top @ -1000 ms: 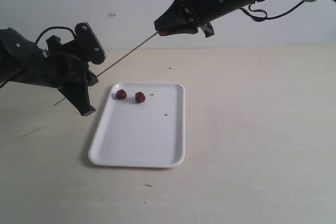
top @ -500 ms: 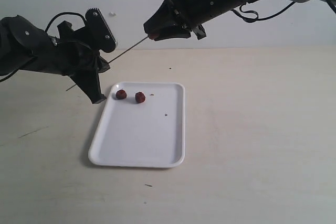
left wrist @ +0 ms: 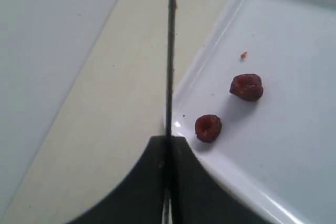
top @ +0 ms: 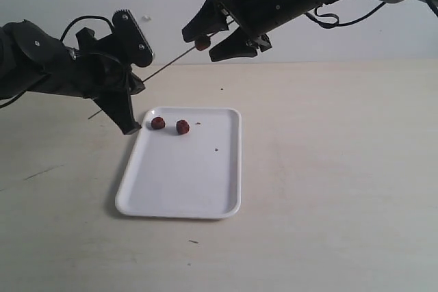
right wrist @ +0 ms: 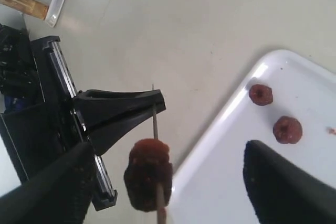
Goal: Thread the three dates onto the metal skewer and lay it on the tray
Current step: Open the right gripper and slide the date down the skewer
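Observation:
My left gripper (top: 140,81) is shut on the metal skewer (top: 171,61), which slants up to the right above the table. One date (top: 202,43) is speared near the skewer's far tip. My right gripper (top: 199,46) is open around that date, with one finger on each side and a gap to it. In the right wrist view the speared date (right wrist: 148,174) hangs on the skewer (right wrist: 155,119) between the spread fingers (right wrist: 286,182). Two dates (top: 158,123) (top: 183,126) lie at the far end of the white tray (top: 185,182). The left wrist view shows the gripper (left wrist: 169,148) pinching the skewer (left wrist: 170,51) beside the tray (left wrist: 294,108).
Small dark specks (top: 221,89) (top: 194,241) lie on the beige table, and one speck (top: 217,148) is on the tray. A pale wall stands behind. A clear box and a bottle (right wrist: 37,1) show in the right wrist view beyond the left arm.
The right gripper's jaws have spread apart and let go of the date, which stays on the skewer. The left arm rose and shifted right a second ago, then held still.

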